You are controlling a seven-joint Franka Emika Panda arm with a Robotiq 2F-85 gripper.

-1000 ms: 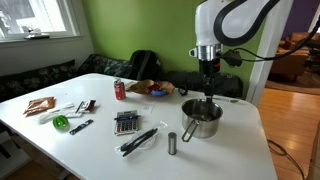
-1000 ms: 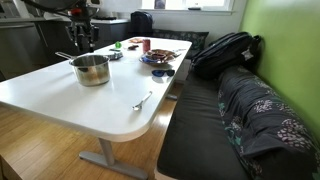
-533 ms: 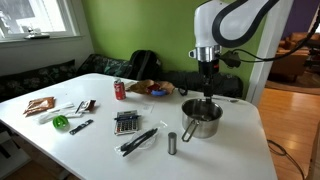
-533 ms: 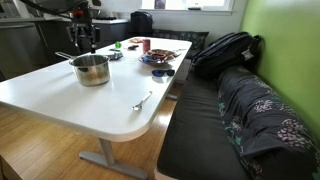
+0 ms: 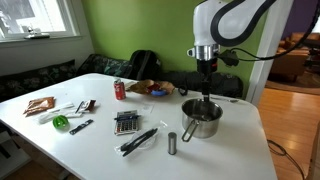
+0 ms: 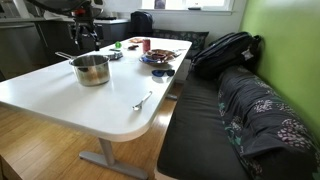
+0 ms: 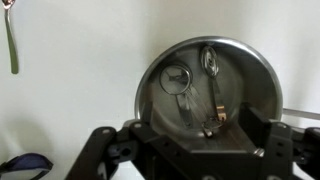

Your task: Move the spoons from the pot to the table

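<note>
The steel pot (image 5: pixel 203 120) stands on the white table (image 5: pixel 235 150) and also shows from the other side (image 6: pixel 91 70). My gripper (image 5: pixel 205 97) hangs straight above it, fingers wide apart. In the wrist view the pot (image 7: pixel 255 75) fills the middle. My gripper (image 7: pixel 213 122) is open and holds nothing; one silvery spoon (image 7: pixel 210 65) lies in the pot. A second spoon (image 7: pixel 178 80) lies on the pot's bottom. A third spoon (image 7: pixel 12 40) lies on the table beside the pot, also seen near the table's edge (image 6: pixel 143 100).
A grey cylinder (image 5: pixel 173 145), long black utensils (image 5: pixel 138 140), a calculator-like block (image 5: pixel 125 123), a red can (image 5: pixel 120 90) and a plate of food (image 5: pixel 150 88) lie on the table. A backpack (image 6: pixel 225 50) sits on the bench along the table's side.
My gripper has stayed almost still over the pot. Pot and the spoon on the table have not moved.
</note>
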